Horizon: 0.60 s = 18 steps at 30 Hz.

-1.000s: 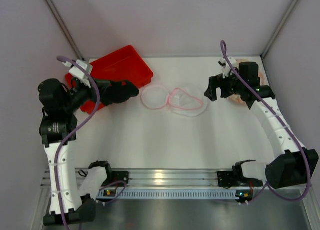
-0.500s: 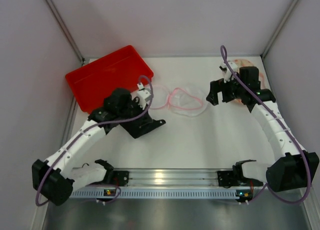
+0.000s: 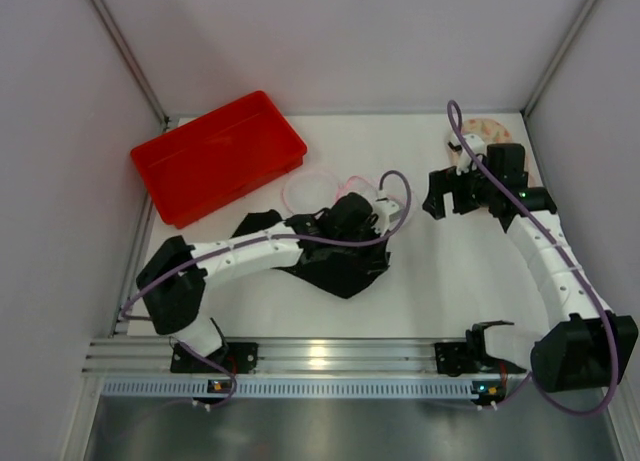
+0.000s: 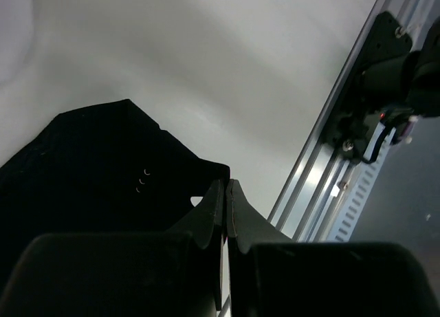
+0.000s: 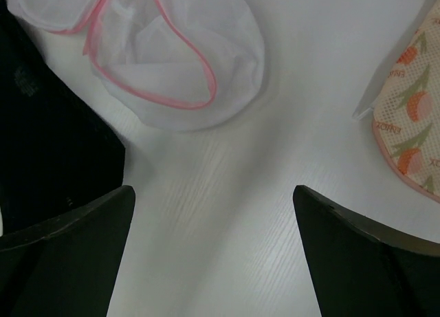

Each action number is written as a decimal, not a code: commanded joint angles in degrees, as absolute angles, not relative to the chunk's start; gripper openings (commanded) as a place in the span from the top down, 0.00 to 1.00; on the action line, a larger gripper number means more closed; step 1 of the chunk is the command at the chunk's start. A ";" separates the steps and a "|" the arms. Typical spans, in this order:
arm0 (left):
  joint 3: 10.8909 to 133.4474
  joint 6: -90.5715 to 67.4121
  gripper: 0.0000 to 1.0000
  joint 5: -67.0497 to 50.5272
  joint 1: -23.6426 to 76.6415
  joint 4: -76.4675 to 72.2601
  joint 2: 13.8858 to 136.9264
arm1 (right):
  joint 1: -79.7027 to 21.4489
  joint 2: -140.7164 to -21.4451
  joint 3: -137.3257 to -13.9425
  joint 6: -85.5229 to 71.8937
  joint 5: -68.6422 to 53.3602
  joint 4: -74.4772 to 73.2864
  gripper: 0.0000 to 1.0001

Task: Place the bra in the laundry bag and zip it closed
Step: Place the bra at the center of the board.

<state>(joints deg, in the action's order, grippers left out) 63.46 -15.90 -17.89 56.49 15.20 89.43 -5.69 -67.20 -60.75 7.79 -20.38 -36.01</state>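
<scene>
Top external: white table point(image 3: 440, 281) bears black bra point(image 3: 345, 276); pale walls point(image 3: 350, 41) around.

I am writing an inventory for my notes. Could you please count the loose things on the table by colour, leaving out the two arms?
Red: 1, the tray
Black: 1, the bra
White mesh with pink edging: 1, the laundry bag
Peach with a pattern: 1, the fabric piece
Total: 4
</scene>
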 commanded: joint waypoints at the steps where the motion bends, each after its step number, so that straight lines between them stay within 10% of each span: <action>1: 71.18 -22.40 1.00 -17.32 59.41 8.97 94.29 | -4.22 -65.57 -60.91 8.79 -20.04 -35.59 0.01; 18: 61.36 -26.11 1.00 -17.40 47.30 13.61 91.33 | -3.52 -66.71 -61.70 12.30 -22.50 -39.28 0.01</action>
